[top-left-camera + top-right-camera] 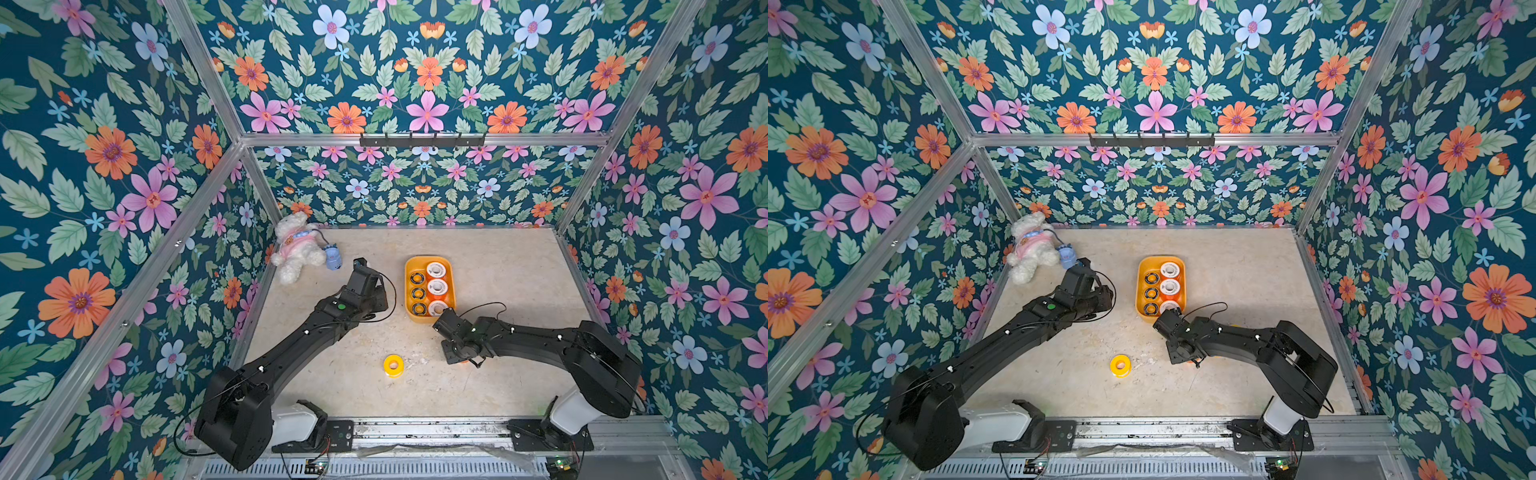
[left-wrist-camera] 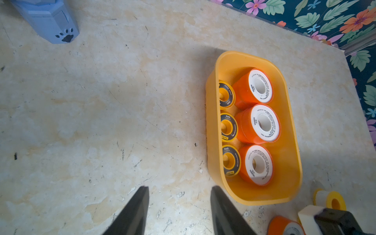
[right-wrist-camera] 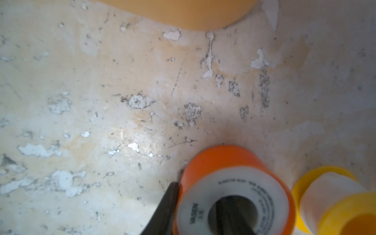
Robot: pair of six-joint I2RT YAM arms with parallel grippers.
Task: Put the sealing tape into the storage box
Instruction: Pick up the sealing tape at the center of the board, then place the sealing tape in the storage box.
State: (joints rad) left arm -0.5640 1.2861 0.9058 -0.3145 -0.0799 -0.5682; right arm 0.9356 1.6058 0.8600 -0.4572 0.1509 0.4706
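Orange spool (image 3: 223, 162), "VASEN" label

Shallow yellow storage box (image 1: 428, 258) with rounded corners, holding a row of three black-and-yellow spools (image 1: 417, 293) beside a row of three white-faced orange spools (image 1: 437, 286), all hole-up, fourth orange spool (image 3: 223, 162) upright just off the box's near end, white-wound yellow spool (image 3: 329, 195) beside it, lone yellow spool (image 1: 393, 365) flat, well apart from the box.
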